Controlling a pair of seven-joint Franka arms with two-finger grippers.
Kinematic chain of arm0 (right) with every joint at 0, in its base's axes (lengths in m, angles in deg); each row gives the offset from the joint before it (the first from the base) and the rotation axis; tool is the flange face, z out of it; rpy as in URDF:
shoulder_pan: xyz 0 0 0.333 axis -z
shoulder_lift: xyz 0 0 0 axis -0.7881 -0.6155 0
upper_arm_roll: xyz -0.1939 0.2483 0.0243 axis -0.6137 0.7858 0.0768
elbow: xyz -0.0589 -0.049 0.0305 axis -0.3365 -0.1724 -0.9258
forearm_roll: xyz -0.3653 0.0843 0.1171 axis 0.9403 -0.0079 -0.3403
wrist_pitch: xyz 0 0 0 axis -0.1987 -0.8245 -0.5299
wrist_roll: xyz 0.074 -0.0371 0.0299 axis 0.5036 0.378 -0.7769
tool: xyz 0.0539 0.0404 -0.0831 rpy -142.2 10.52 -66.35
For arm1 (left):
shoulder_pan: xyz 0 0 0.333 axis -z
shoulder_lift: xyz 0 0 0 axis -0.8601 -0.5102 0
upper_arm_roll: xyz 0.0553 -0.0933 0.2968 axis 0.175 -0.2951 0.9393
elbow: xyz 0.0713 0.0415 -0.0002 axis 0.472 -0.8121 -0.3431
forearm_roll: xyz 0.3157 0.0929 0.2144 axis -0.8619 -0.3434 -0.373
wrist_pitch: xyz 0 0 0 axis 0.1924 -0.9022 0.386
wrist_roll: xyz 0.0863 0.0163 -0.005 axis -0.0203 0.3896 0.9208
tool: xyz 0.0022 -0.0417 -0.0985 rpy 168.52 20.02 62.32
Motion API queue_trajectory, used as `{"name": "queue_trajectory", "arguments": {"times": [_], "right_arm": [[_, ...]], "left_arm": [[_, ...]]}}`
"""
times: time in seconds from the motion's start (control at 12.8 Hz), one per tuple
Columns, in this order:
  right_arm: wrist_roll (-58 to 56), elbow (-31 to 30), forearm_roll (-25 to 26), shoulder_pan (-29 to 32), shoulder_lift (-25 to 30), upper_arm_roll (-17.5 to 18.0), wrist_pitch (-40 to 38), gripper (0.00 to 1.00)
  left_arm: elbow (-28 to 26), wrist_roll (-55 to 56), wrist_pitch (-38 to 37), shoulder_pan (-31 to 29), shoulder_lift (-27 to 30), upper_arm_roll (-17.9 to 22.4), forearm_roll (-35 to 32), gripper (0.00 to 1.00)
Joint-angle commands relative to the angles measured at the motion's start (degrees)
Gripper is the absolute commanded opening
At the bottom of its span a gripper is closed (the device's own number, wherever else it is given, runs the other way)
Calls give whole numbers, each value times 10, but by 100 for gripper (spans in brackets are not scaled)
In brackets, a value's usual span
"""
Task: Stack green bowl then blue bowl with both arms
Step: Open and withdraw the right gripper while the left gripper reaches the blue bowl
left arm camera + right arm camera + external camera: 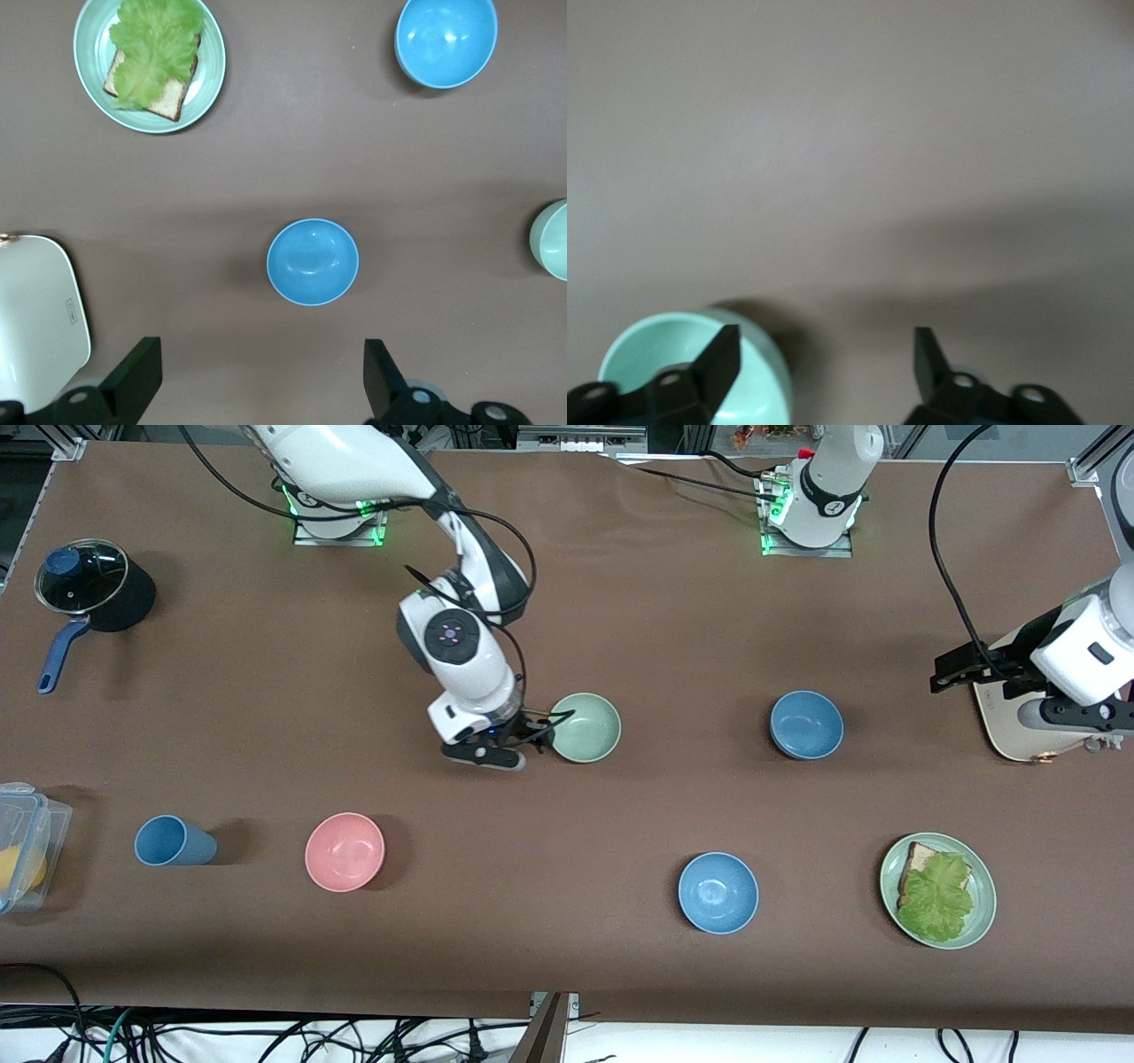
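The pale green bowl sits upright mid-table. My right gripper is above its rim on the side toward the right arm's end, open; in the right wrist view one finger is over the bowl's inside and the other over bare table. The dusty blue bowl sits beside the green one, toward the left arm's end. My left gripper is open and empty, high over the edge of a white board; its wrist view looks down on the blue bowl.
A brighter sky-blue bowl and a plate with bread and lettuce lie nearer the camera. Pink bowl, upright blue cup, clear container and lidded black pot are toward the right arm's end. White board.
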Motion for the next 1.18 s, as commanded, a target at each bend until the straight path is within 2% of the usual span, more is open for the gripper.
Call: {"name": "queue_trajectory", "arguments": {"times": [0.0,0.08,0.16,0.24,0.31,0.39,0.55,0.78,0.94,1.1], "right_arm": [[9,-15,-3,0,75,-67,-73,100],[7,-15,-16,5,88,-92,-97,100],[-11,-15,-31,15,108,-100,-120,100],[-72,-16,-32,21,131,-111,-143,100],[-144,-15,-32,23,149,-136,-183,100],[-212,-16,-33,23,166,-160,-210,100],[-254,-15,-33,23,195,-184,-243,100],[-339,-16,-30,23,235,-223,-303,100],[-366,-22,-23,46,257,-218,-316,100],[-411,-21,-21,135,271,-154,-341,100]], "left_arm": [[0,-14,-4,-2,-26,-3,-9,100],[-2,-12,-3,7,-41,-4,-14,100],[-2,-14,-1,7,-52,-4,-12,100],[-8,-14,6,3,-69,-4,-11,100],[-21,-14,16,2,-77,-4,-8,100],[-43,-14,38,0,-80,-3,-4,100],[-94,-15,97,-4,-78,-3,-3,100],[-211,-18,240,-5,-76,-3,23,100],[-275,-58,307,-9,-72,-2,27,100],[-313,-94,343,-16,-65,-1,51,100]]}}
